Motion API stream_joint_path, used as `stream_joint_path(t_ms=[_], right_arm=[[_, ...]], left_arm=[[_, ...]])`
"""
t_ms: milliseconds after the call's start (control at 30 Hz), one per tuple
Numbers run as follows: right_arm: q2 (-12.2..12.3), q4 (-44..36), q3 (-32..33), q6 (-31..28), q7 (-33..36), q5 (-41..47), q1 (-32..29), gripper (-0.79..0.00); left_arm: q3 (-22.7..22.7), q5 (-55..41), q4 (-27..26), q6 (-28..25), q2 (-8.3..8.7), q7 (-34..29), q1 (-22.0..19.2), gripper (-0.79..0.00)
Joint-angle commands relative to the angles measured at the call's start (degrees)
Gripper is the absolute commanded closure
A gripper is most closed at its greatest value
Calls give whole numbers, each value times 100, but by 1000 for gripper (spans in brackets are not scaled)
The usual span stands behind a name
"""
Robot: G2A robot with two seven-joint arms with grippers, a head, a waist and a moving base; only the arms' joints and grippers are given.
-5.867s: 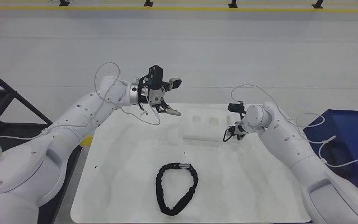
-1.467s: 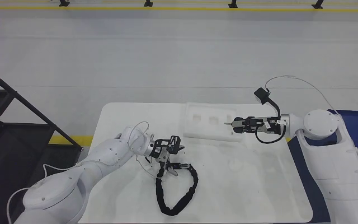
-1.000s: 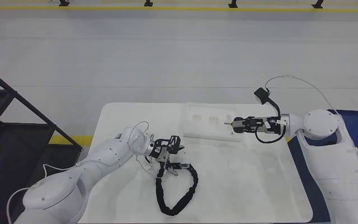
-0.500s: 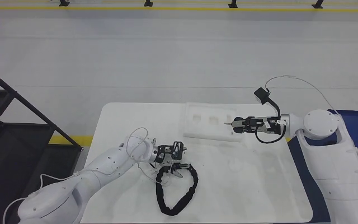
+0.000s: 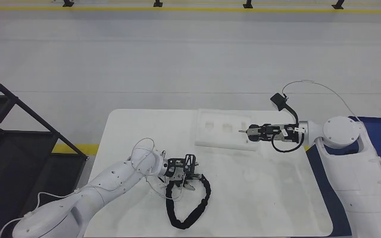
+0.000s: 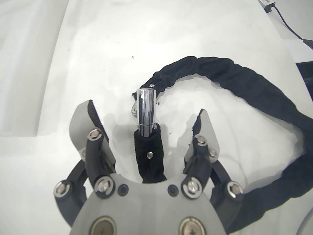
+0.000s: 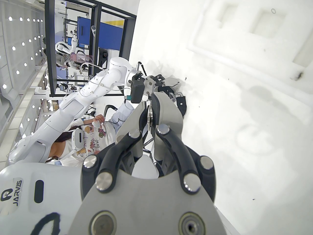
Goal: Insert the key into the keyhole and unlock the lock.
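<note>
White foam tray lies below the right pincer (clamping the key).

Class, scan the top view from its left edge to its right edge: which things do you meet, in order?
Black rack → chain lock → key → right gripper holding it → blue mat.

Left end effector spread wide, wrist low; right end effector clamped, arm outstretched.

Lock chain flanks the left gripper; foam tray stands beyond.
</note>
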Motion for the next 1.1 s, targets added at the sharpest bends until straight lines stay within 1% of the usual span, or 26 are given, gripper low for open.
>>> stream_joint_path(t_ms=[0,67,133,200,233,400,567,700,800,967,1067], right_arm=[[0,0,0,0,0,0,0,0],[0,0,0,0,0,0,0,0],[0,0,0,0,0,0,0,0],[0,0,0,0,0,0,0,0],[0,0,0,0,0,0,0,0],[0,0,0,0,0,0,0,0],[0,0,0,0,0,0,0,0],[0,0,0,0,0,0,0,0],[0,0,0,0,0,0,0,0],[0,-3,-24,12,-56,-34,-44,0],[14,-38,-123,133,-19,-128,-156,0]], left_arm=[[-39,-12,5,-13,-1,-83,20,-182],[-78,-33,17,-7,-10,-181,35,-169],[-112,-70,38,-13,-27,-270,46,-80],[-141,-111,59,-31,-49,-340,53,-52],[-153,-135,70,-57,-61,-364,56,0],[-229,-234,90,-162,-117,-451,36,0],[-387,-390,-87,-546,-105,-356,-47,0],[-570,-520,-304,-852,-39,-192,-72,0],[-605,-664,-588,-852,30,67,-71,0],[-448,-970,-1011,-852,174,535,-228,0],[-322,-1134,-1142,-852,248,763,-396,0]])
